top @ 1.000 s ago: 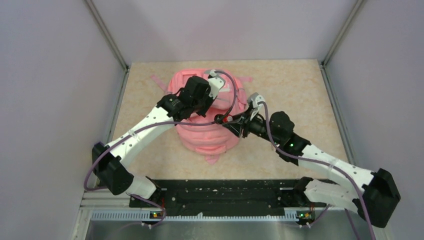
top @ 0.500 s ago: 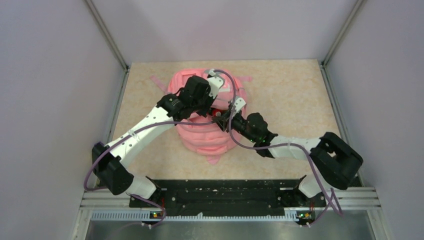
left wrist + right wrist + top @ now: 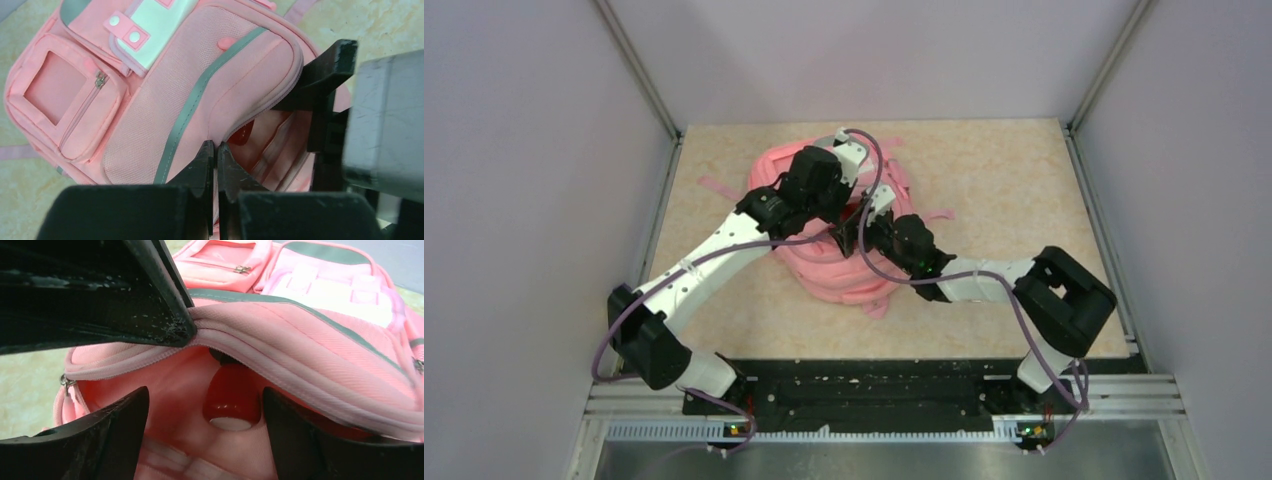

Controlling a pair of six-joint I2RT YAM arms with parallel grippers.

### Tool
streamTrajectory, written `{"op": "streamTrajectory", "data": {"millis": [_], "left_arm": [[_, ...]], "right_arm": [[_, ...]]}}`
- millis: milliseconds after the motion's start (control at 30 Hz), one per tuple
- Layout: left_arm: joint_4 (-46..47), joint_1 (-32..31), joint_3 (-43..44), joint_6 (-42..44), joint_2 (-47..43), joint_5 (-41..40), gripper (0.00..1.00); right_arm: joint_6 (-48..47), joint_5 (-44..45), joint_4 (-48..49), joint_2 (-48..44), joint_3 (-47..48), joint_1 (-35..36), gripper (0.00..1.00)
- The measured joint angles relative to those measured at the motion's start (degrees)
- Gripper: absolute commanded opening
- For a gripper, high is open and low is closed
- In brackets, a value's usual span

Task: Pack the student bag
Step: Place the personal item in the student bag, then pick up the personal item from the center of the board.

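Having been carried inside the student bag (image 3: 150,100), red item (image 3: 231,400) lies released; right fingers (image 3: 120,430) wide, left fingers (image 3: 202,167) pinching its rim.

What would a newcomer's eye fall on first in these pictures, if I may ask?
The pink student bag lies at the centre of the table. The left gripper pinches its opening's edge; the right gripper, open, faces a red object inside.

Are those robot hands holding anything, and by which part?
The left hand pinches the student bag by the zippered rim of its opening. The right hand is open at that opening, holding nothing.
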Motion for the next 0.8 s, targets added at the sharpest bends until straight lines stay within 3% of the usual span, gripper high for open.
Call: {"op": "streamTrajectory", "data": {"millis": [233, 333, 433, 667, 800], "left_arm": [[0.22, 0.22, -0.92, -0.48, -0.09, 1.11, 0.0], [0.72, 0.55, -1.33, -0.57, -0.35, 1.42, 0.0], [1.22, 0.92, -1.75, -0.63, -0.57, 1.77, 0.0], [2.05, 1.2, -2.91, -0.79, -1.01, 2.8, 0.0], [2.29, 1.29, -4.13, -0.79, -1.99, 2.99, 0.0]], "right_arm": [[1.84, 0.02, -9.55, -14.45, -7.19, -0.02, 0.9], [3.67, 1.64, -16.65, -22.75, -8.79, -0.04, 0.98], [5.53, 3.13, -25.2, -28.89, -8.37, -0.9, 0.99], [12.52, 0.81, -49.16, -29.73, -5.4, -12.83, 0.99], [16.87, 1.81, -57.02, -31.19, -9.11, -17.49, 0.97]]}}
